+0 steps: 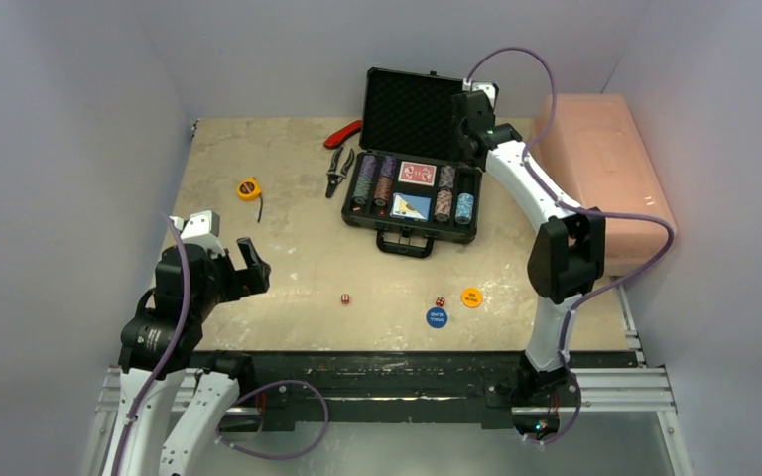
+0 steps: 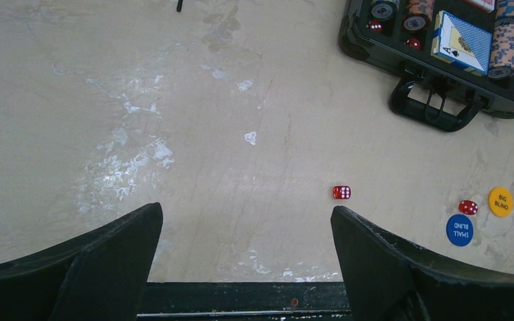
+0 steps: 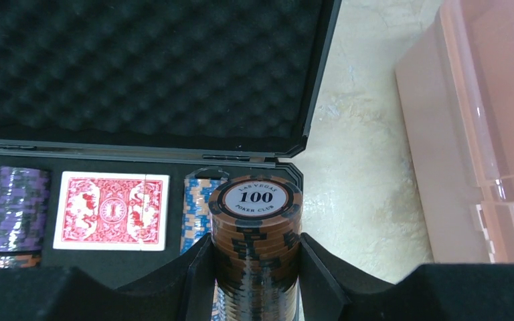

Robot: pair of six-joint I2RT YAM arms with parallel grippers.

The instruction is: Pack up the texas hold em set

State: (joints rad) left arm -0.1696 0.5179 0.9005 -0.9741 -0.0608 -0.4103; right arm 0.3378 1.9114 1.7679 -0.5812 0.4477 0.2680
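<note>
**Right gripper holds a chip stack at the open case**

The beige stone-look counter (image 1: pixel 288 268) carries a translucent pink plastic box (image 1: pixel 605 169) at its far right. Just left of that box, the black handled briefcase (image 1: pixel 407 227) lies open, its foam-lined lid upright at the far side.

The left gripper (image 2: pixel 246 210) hangs over bare counter at the near left, jaws spread wide with nothing between them. The right gripper (image 3: pixel 257 267) is clamped on a brown-and-black striped chip stack (image 3: pixel 257 221) at the case's far right corner.

A red-backed card deck (image 3: pixel 112 210) and a blue-backed deck (image 2: pixel 463 41) sit in the tray among other chip stacks. Near the case, a blue disc (image 2: pixel 460 229), an orange disc (image 2: pixel 500 201) and two small red dice (image 2: pixel 341 192) (image 2: pixel 468 207) lie loose.
</note>
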